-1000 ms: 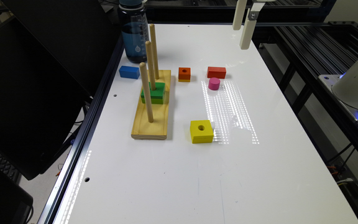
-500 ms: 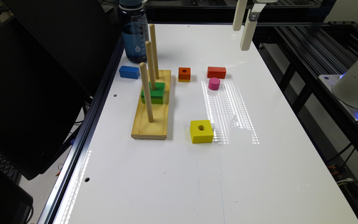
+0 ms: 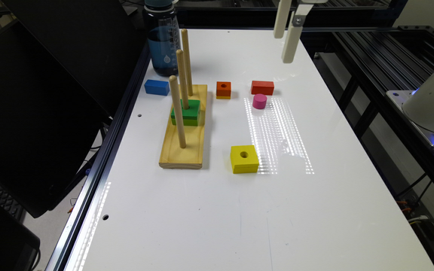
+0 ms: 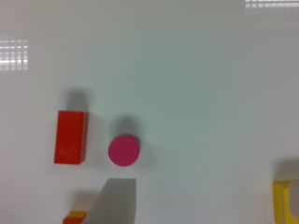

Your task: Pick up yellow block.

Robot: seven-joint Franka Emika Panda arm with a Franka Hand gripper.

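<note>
Yellow block (image 3: 244, 159) sits flat on the white counter (image 3: 217, 226), center of the exterior frame, hole facing up, just right of the wooden peg base (image 3: 184, 143). In the wrist view a sliver of it shows at the lower right edge (image 4: 285, 201). Nothing touches it.

Change versus the two earlier exterior pictures: only a slight claw shift. Block same spot, claw (image 3: 287, 34) slightly further left at the top of the frame, right of center, high above the far end of the counter. So no approach yet; pick not started.

Claw state: looks open, nothing held.

Other items unmoved: pink cylinder (image 3: 259, 101) and red block (image 3: 262, 87) just beside each other in the upper middle, orange holed block (image 3: 223, 89) to their left, green block (image 3: 187, 111) on the middle peg, blue block (image 3: 156, 87) and water bottle (image 3: 163, 37) upper left.

Judgement: the claw is well apart from the target; it needs to travel toward frame center and descend.
</note>
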